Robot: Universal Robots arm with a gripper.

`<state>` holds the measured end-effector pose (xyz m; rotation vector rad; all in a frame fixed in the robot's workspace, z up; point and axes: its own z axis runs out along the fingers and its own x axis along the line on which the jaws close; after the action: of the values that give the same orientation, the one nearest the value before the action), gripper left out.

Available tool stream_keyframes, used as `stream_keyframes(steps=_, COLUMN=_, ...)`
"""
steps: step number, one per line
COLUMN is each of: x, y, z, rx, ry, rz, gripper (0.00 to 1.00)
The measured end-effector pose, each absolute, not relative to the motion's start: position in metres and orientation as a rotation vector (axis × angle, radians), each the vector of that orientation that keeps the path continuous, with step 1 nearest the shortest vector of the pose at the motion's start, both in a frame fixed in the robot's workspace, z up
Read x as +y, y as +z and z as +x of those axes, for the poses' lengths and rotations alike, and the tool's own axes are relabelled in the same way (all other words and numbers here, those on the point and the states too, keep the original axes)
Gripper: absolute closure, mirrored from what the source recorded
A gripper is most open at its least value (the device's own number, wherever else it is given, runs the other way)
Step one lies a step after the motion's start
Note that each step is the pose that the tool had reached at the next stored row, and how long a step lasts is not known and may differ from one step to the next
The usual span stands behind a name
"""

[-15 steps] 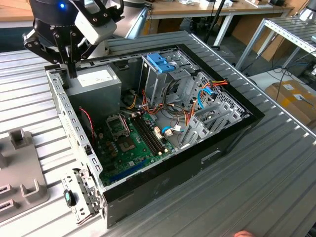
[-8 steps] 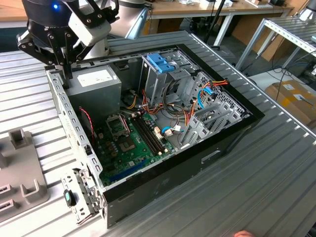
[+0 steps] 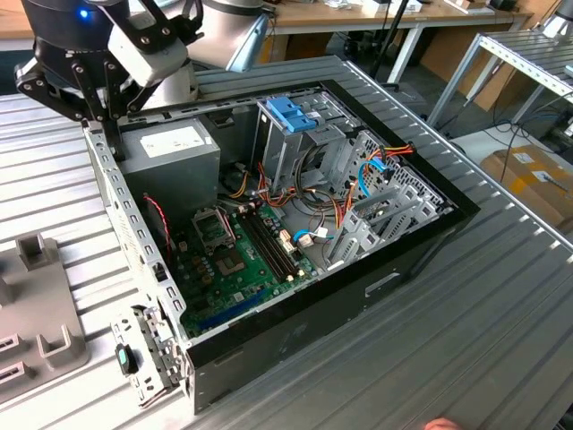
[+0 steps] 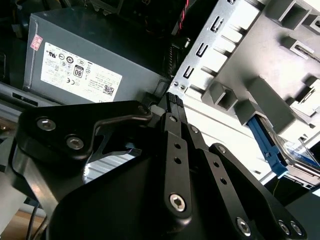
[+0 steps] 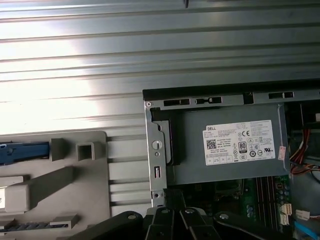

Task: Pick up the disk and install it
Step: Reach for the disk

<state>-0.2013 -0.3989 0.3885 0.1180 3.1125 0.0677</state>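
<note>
We see the jaws closed, their black fingers pressed together at the tips with nothing between them. In the exterior view they hang over the rear corner of the open black desktop computer case, just beside the grey boxy power supply with a white sticker. We cannot tell if the tips touch the perforated metal rear wall of the case. The disk is not in the case. It lies in a pale grey moulded holder which stands on the ribbed metal bench next to the case, apart from the jaws. In both wrist views we see mainly its light-blue plastic carrier rail, a long narrow strip along one side. In the second wrist view a small part of a shiny grey body shows behind the rail; the rest of its face is cut by the frame edge.
</note>
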Motion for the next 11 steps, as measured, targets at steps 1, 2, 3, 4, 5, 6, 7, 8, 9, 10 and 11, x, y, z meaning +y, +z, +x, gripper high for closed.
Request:
stream_keyframes(steps=1, x=-0.399, y=0.388, z=-0.202, rx=3.113, ry=0.068, rz=0.118, gripper=0.89)
stream_keyframes(steps=2, x=-0.399, y=0.388, z=-0.204, rx=3.113, ry=0.068, rz=0.118, gripper=0.89)
stream_keyframes(steps=3, x=-0.399, y=0.388, z=-0.205, rx=3.112, ry=0.068, rz=0.118, gripper=0.89)
stream_keyframes(steps=4, x=-0.399, y=0.388, z=-0.206, rx=3.112, ry=0.068, rz=0.118, gripper=0.89)
stream_keyframes(steps=5, x=-0.399, y=0.388, z=-0.208, rx=3.113, ry=0.068, rz=0.118, gripper=0.89)
stream_keyframes(steps=6, x=-0.399, y=0.388, z=-0.209, rx=3.112, ry=0.068, rz=0.118, gripper=0.89)
stream_keyframes(steps=7, x=-0.399, y=0.388, z=-0.211, rx=3.112, ry=0.068, rz=0.118, gripper=0.89)
stream_keyframes(steps=8, x=-0.399, y=0.388, z=-0.212, rx=3.112, ry=0.068, rz=0.118, gripper=0.89)
stream_keyframes(steps=9, x=-0.399, y=0.388, z=-0.214, rx=3.112, ry=0.068, rz=0.118, gripper=0.89)
stream_keyframes(steps=10, x=-0.399, y=0.387, z=-0.216, rx=3.112, ry=0.068, rz=0.118, gripper=0.89)
stream_keyframes(steps=11, x=-0.399, y=0.387, z=-0.217, rx=3.113, ry=0.068, rz=0.118, gripper=0.89)
